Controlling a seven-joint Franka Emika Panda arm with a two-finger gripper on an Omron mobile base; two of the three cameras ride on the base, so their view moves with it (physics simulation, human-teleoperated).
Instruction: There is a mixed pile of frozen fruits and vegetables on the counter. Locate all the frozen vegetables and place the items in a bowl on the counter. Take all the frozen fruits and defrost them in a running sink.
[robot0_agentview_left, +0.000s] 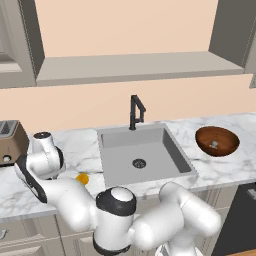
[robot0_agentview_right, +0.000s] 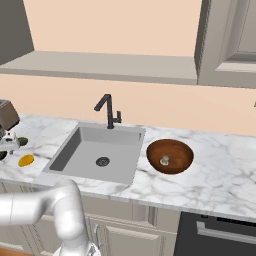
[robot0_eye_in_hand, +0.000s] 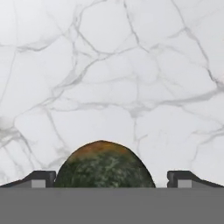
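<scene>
My gripper hangs over the white marble counter, open, with a dark green ball between its fingertips. The right tip stands slightly clear of the ball. In the right base view the hand is at the far left edge, with the small olive-green fruit right beside it and the orange-yellow fruit just in front. The orange-yellow fruit also peeks out beside my arm. The reddish-brown bowl right of the sink holds the mushroom.
A black faucet stands behind the sink. A toaster sits at the counter's far left, close to the hand. A dark appliance front is under the counter at the right.
</scene>
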